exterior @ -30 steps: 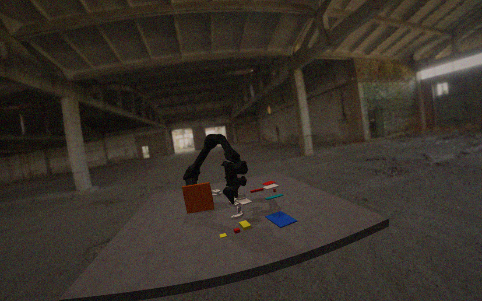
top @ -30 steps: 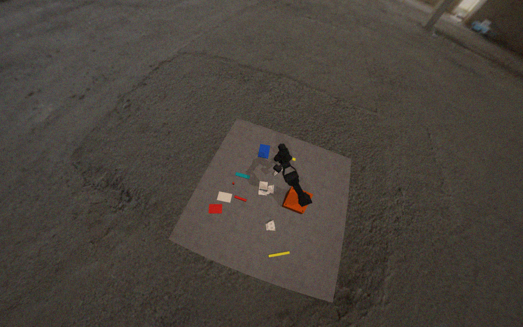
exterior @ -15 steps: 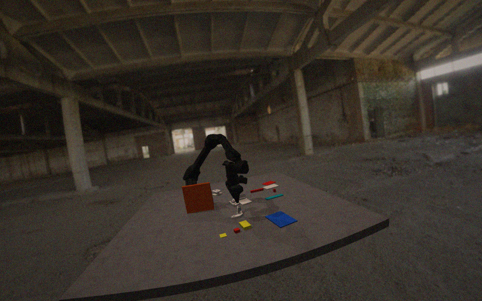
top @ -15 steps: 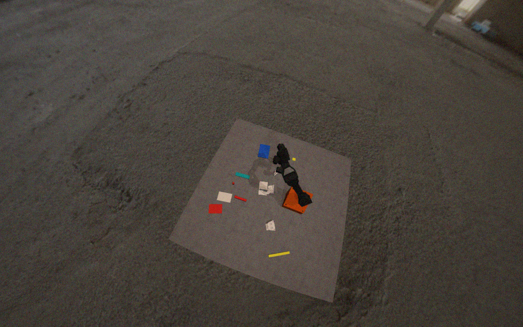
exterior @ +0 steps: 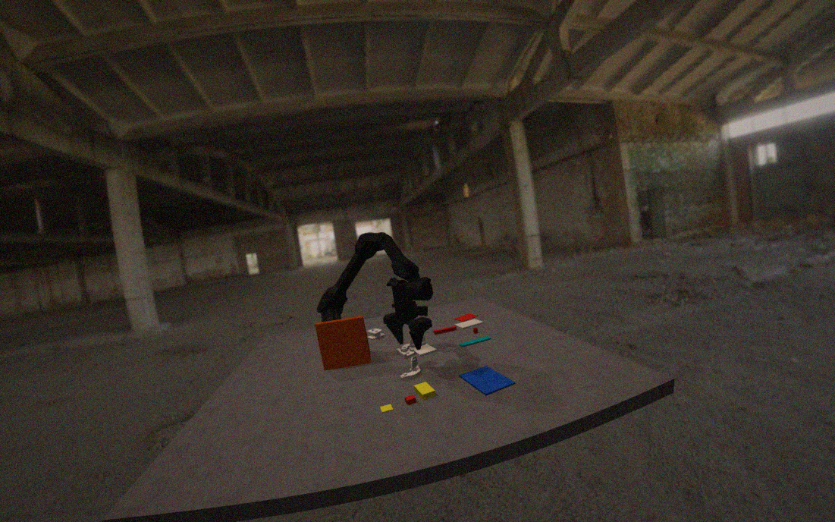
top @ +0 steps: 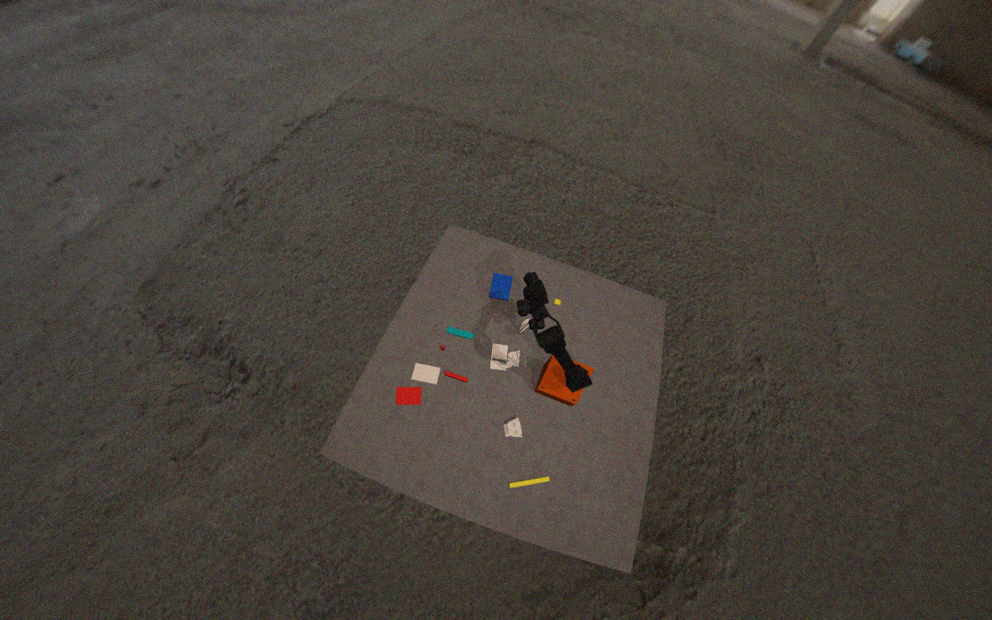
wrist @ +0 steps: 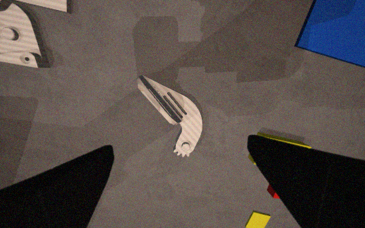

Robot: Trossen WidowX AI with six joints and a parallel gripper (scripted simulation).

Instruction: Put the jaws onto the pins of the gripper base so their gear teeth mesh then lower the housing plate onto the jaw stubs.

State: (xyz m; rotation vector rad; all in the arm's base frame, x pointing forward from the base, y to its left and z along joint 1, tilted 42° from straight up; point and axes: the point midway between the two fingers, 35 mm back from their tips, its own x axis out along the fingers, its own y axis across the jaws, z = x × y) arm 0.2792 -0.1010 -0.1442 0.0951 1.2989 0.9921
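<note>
My gripper point(exterior: 409, 344) point(wrist: 182, 146) is open and empty, its fingertips above and on either side of a white toothed jaw point(top: 524, 326) point(exterior: 410, 372) point(wrist: 193, 120). The jaw lies with its teeth toward the bottom of the wrist view. The gripper base point(top: 514, 360) point(wrist: 22, 23) lies at the upper left there, with dark gear teeth and a round pin showing; the frame edge cuts it off, so I cannot tell how the other jaw sits. A white plate point(top: 499, 352) point(wrist: 51, 3) lies beside it. Another white part point(top: 513, 428) point(exterior: 375, 333), perhaps the housing plate, lies farther off.
A tall orange block point(top: 553, 388) point(exterior: 343, 343) stands near the arm's base. A blue plate point(top: 501, 286) point(exterior: 486, 380) point(wrist: 352, 36) lies near the jaw. A yellow block point(exterior: 425, 389), a red cube point(exterior: 410, 400) and a small yellow piece point(exterior: 386, 408) point(wrist: 258, 219) lie nearby. A teal bar point(top: 460, 333) lies farther left.
</note>
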